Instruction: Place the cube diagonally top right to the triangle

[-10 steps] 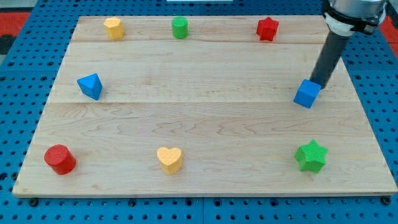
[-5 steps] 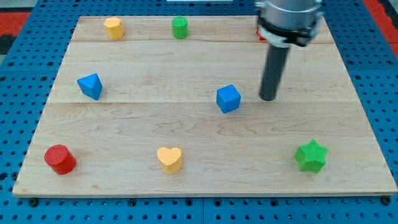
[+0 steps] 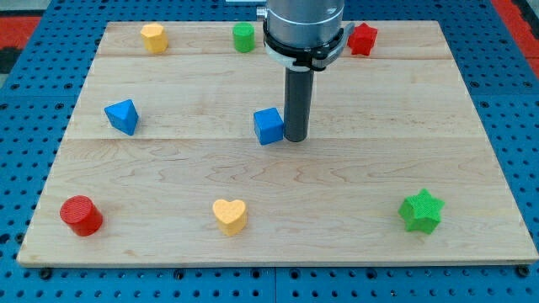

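The blue cube (image 3: 269,126) sits near the middle of the wooden board (image 3: 379,181). My tip (image 3: 296,138) rests on the board right against the cube's right side. The blue triangle (image 3: 123,116) stands at the view's left, well apart from the cube and about level with it. The rod rises from the tip toward the view's top, under the arm's round head.
A yellow block (image 3: 152,37), a green cylinder (image 3: 243,37) and a red star (image 3: 362,39) line the view's top edge. A red cylinder (image 3: 81,215), a yellow heart (image 3: 229,215) and a green star (image 3: 420,210) line the bottom.
The blue cube has slid from the view's right to the middle, pushed leftward. My tip has moved left with it and now sits against its right side.
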Robot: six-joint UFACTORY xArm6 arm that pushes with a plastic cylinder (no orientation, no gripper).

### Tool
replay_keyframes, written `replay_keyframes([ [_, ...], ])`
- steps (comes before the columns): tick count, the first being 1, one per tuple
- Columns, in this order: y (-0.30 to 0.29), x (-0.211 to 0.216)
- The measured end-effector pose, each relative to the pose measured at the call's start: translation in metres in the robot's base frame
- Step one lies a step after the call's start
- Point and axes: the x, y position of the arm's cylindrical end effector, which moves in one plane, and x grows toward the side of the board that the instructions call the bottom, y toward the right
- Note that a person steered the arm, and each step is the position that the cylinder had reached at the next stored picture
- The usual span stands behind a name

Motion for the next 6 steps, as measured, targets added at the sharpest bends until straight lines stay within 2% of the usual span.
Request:
replay_keyframes([
  [1,-0.009,0.002],
  [2,-0.097,-0.028],
  [3,-0.167,-0.040],
  [4,-0.143,0.001],
  [5,-0.225,0.047],
  [6,-0.308,0.016],
])
